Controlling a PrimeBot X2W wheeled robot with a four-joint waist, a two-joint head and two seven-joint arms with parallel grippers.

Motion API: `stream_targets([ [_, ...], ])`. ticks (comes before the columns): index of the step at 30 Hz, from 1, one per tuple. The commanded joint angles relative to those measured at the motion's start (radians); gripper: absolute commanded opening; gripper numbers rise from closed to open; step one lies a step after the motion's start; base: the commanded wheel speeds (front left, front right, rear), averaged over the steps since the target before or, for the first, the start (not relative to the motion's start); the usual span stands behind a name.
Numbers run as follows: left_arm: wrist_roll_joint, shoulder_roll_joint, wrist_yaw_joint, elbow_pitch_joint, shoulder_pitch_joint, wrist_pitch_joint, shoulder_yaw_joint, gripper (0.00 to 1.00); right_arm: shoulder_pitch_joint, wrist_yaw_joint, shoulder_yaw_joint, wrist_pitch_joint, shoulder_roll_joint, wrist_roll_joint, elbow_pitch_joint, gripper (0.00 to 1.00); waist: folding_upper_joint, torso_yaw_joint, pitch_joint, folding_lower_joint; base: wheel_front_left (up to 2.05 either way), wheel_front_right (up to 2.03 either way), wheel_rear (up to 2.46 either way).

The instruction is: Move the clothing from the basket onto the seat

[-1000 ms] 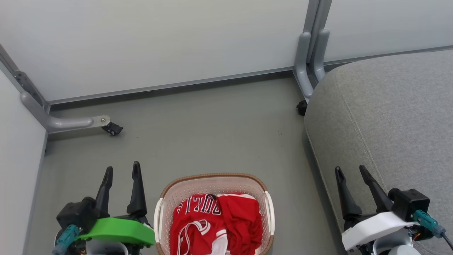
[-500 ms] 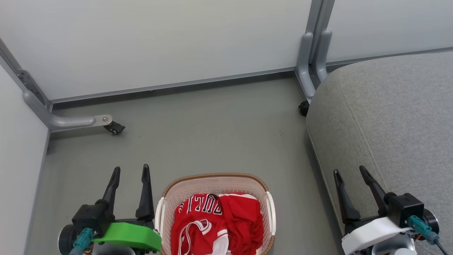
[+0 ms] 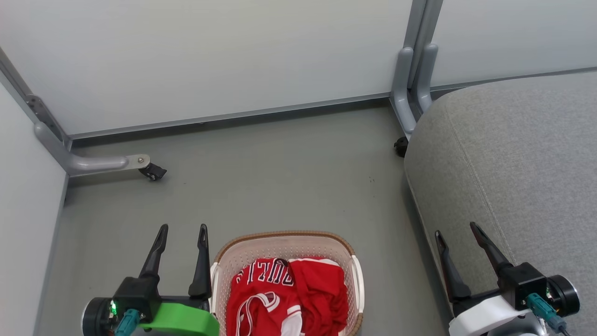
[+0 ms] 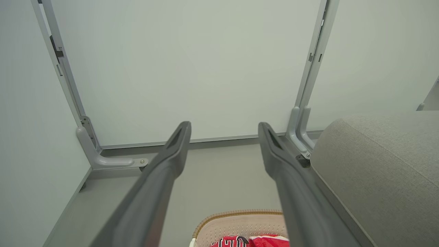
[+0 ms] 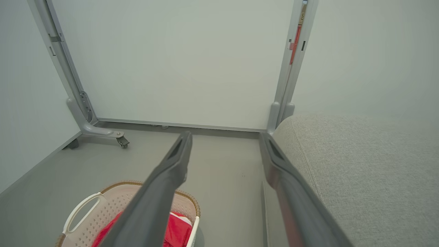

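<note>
Nothing of the task looks done yet. All the clothing [image 3: 284,298] lies heaped inside the basket [image 3: 289,234], which sits on the floor [image 3: 280,177] between the two grippers, and no red cloth lies on the part of the seat [image 3: 513,154] that shows. The left gripper [image 3: 183,227] has its two fingers spread with nothing between them. It stands just beside the basket's rim, the basket lying to its right, and its fingers point out over bare floor rather than down into the load. The lettered jersey [image 3: 261,298] lies on the side of the heap nearer this gripper, with the plainer red piece [image 3: 322,289] on the far side from it. The right gripper [image 3: 455,228] is likewise spread and empty, well apart from the basket, which lies to its left. Its fingers rise in front of the seat's near edge, and whether they touch the fabric I cannot tell. The seat stretches ahead of it and off to its right. As I judge it, the whole job is left: reach into the basket, take each garment in turn, carry it across to the seat on the right gripper's side, and let go there
</note>
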Motion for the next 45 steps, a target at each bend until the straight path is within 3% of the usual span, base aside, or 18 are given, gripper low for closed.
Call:
stream_targets([
  [1, 0.023, 0.007, -0.001, -0.003, 0.015, -0.008, -0.003, 1.00, 0.013, 0.000, 0.000, -0.009, -0.005, -0.022, -0.009, 1.00, 0.0000, 0.000, -0.002, 0.0000, 0.00, 0.00, 0.00],
  [13, 0.107, 0.007, 0.001, -0.006, 0.028, -0.031, -0.007, 1.00, 0.021, 0.000, 0.001, -0.031, -0.006, -0.103, -0.018, 1.00, 0.0000, -0.003, -0.001, 0.0000, 0.00, 0.00, 0.00],
  [32, 0.085, 0.007, 0.000, 0.003, 0.015, -0.029, 0.004, 1.00, 0.002, 0.000, 0.007, -0.031, -0.005, -0.096, -0.022, 1.00, 0.0000, -0.009, 0.026, 0.0000, 0.00, 0.00, 0.00],
  [41, 0.096, 0.007, 0.001, 0.031, -0.042, -0.029, -0.014, 1.00, -0.055, 0.000, 0.010, -0.031, -0.005, -0.097, -0.049, 1.00, 0.0000, -0.014, 0.151, 0.0000, 0.00, 0.00, 0.00],
  [45, 0.128, 0.007, -0.021, 0.066, -0.090, -0.028, -0.038, 1.00, -0.105, 0.000, 0.008, -0.031, -0.005, -0.101, -0.060, 1.00, 0.0000, -0.021, 0.241, 0.0000, 0.00, 0.00, 0.00],
])
